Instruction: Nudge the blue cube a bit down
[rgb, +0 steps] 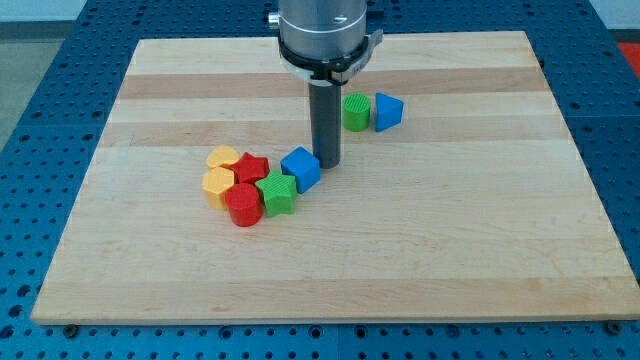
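My tip (327, 164) (a bare rod, so this end effector has nothing to open or hold) sits just at the blue cube's (301, 168) two o'clock, near bench (450, 250) centre. Risk, I judge: pushing toward six could jam the cube into the touching green star (277, 192) and the red cylinder (243, 205).

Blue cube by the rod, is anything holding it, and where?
Nothing is held. My tip stands just at the blue cube's upper right, at most touching that side.
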